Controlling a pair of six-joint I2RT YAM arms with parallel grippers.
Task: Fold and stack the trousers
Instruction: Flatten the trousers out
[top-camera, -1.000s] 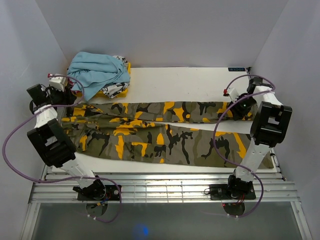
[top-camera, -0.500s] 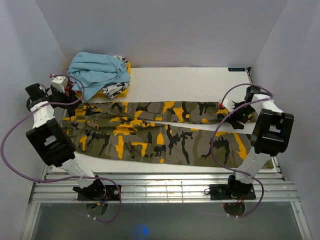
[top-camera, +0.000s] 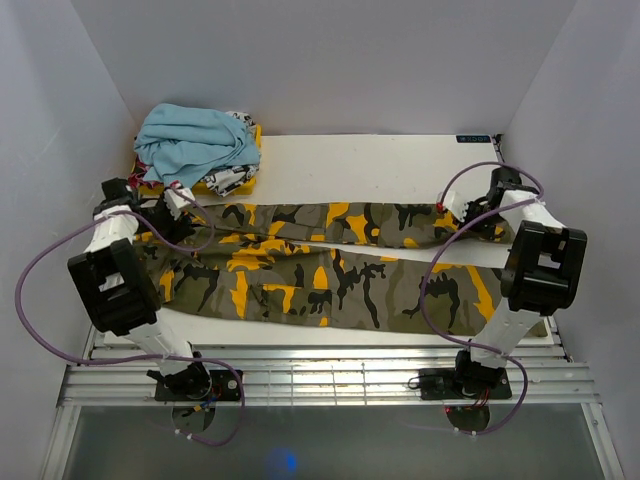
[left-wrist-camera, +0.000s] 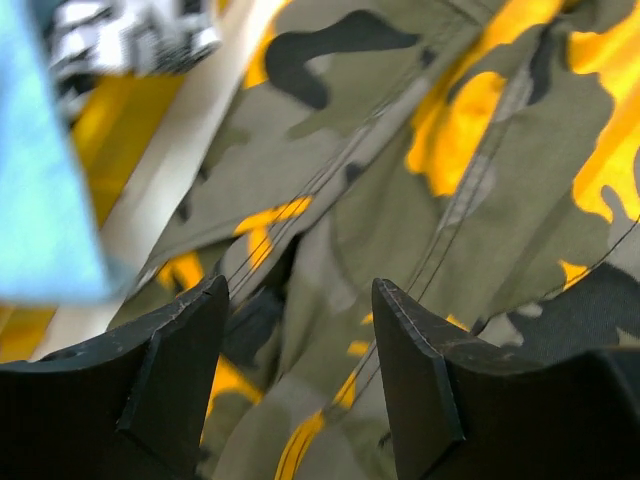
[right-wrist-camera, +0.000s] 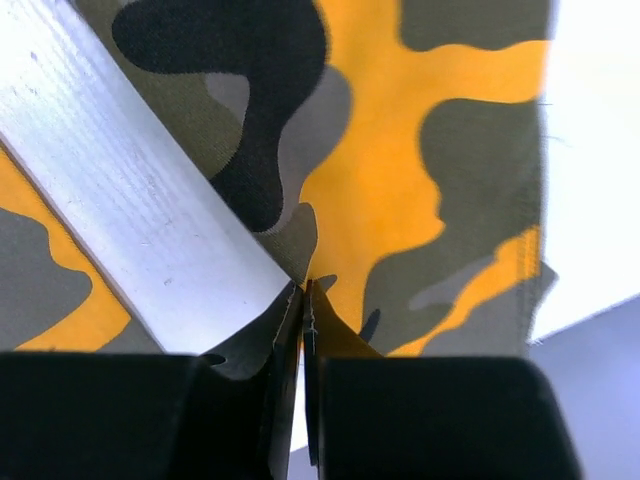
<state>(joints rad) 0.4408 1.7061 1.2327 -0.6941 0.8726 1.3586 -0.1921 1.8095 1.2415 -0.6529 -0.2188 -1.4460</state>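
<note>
- The trousers (top-camera: 320, 260) lie flat across the white table (top-camera: 380, 165), with the waist at the left and both legs running to the right. A thin strip of bare table shows between the legs.
- The left gripper (left-wrist-camera: 298, 305) hangs over the waist end. Its fingers (left-wrist-camera: 190, 340) are spread wide, with creased camouflage cloth showing in the gap between them; whether the tips touch the cloth cannot be told.
- The right gripper (right-wrist-camera: 303, 292) is at the hem end of the far leg. Its fingers are pressed together, pinching the inner edge of that leg beside the bare strip.
- A crumpled light blue garment (top-camera: 195, 140) sits in the far left corner on top of a black and white printed garment (top-camera: 236, 178) in a yellow bin. Both lie just beyond the waist, close to the left gripper.
- A purple cable (top-camera: 40, 290) loops wide from the left arm, and another loops from the right arm over the leg ends.
</note>
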